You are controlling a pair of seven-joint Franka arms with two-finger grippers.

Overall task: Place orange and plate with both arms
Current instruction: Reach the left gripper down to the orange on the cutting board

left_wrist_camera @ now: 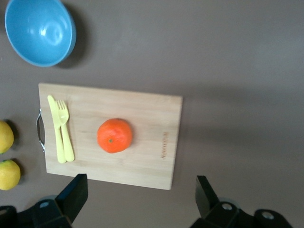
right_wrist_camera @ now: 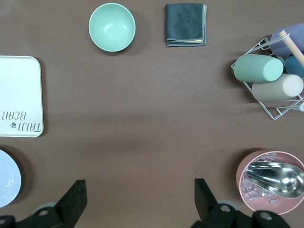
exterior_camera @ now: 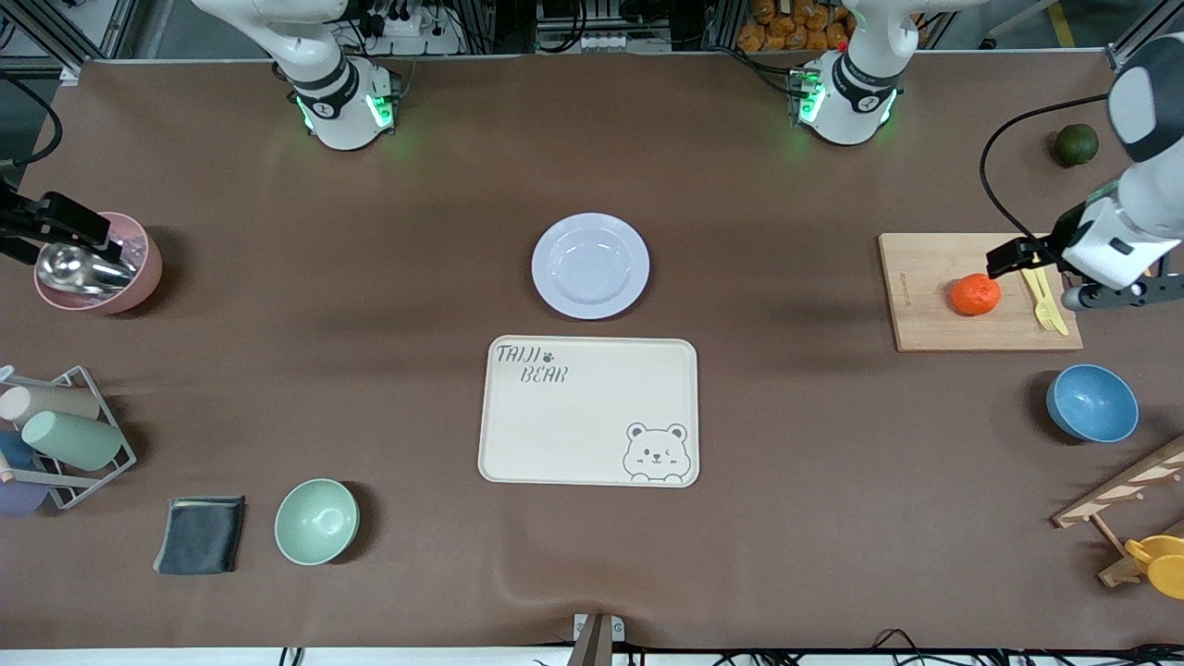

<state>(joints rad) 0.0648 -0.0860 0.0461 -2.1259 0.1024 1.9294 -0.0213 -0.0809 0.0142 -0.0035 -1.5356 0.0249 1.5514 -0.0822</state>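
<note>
Orange [exterior_camera: 976, 294]: round, bright red-orange, dimpled, on cutting board [exterior_camera: 925, 314].

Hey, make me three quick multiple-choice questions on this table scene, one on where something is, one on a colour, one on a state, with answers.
1. The orange lies on:
A. the cutting board
B. the plate
C. the bear tray

2. The bowl nearest the cutting board is:
A. green
B. blue
C. pink

3. The left gripper is:
A. shut on the orange
B. holding the fork
C. open, empty

Answers:
1 A, the orange sits mid-board.
2 B, the left wrist view shows a blue bowl off the board's corner.
3 C, its fingers stand wide apart, nothing between them.
</note>
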